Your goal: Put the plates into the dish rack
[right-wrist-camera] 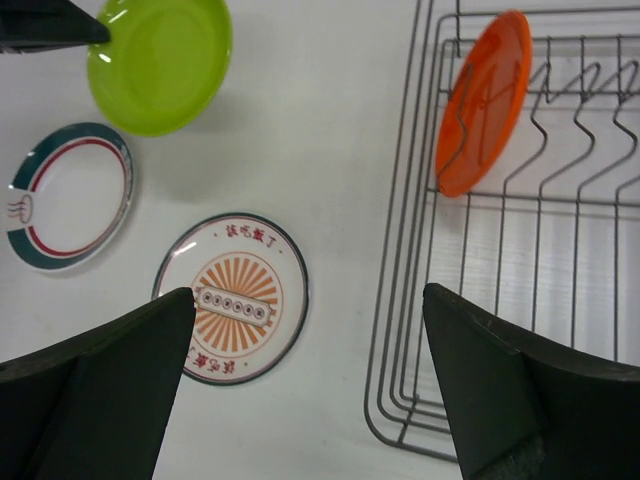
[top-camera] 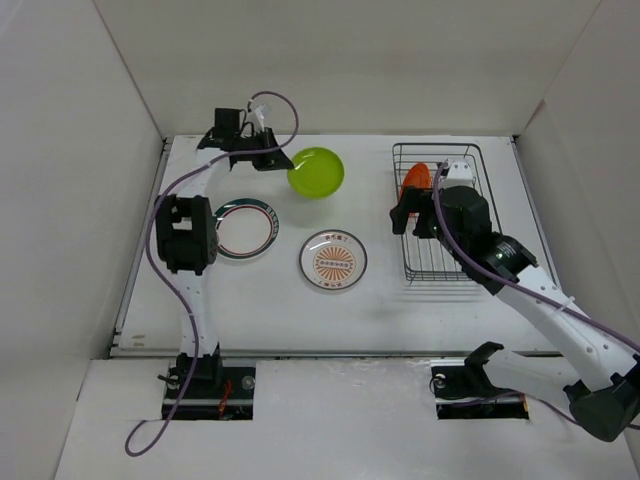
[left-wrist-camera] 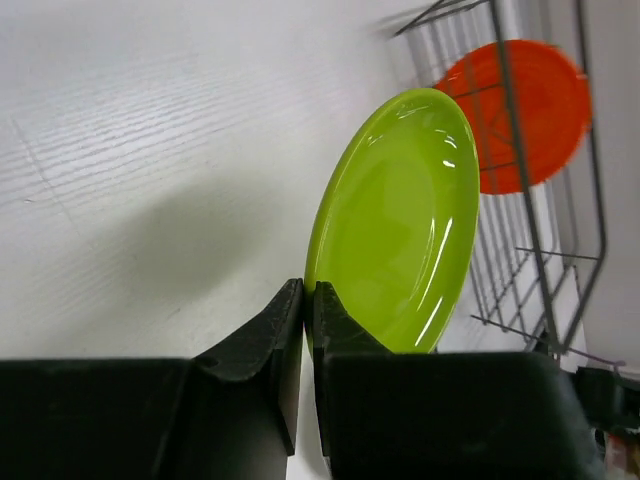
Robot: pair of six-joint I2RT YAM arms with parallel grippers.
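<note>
My left gripper (top-camera: 278, 160) is shut on the rim of the lime green plate (top-camera: 316, 171), held tilted at the table's back; the grip shows in the left wrist view (left-wrist-camera: 309, 292) with the plate (left-wrist-camera: 400, 220). The orange plate (top-camera: 415, 180) stands on edge in the tines of the grey wire dish rack (top-camera: 440, 270), also in the right wrist view (right-wrist-camera: 482, 100). My right gripper (top-camera: 404, 214) is open and empty above the rack's left edge (right-wrist-camera: 400, 300). The green-and-red rimmed plate (top-camera: 245, 228) and the sunburst plate (top-camera: 333, 259) lie flat on the table.
White walls enclose the table on three sides. The table's front edge (top-camera: 330, 352) runs just beyond the arm bases. The left arm's cable (top-camera: 160, 250) loops along the left side.
</note>
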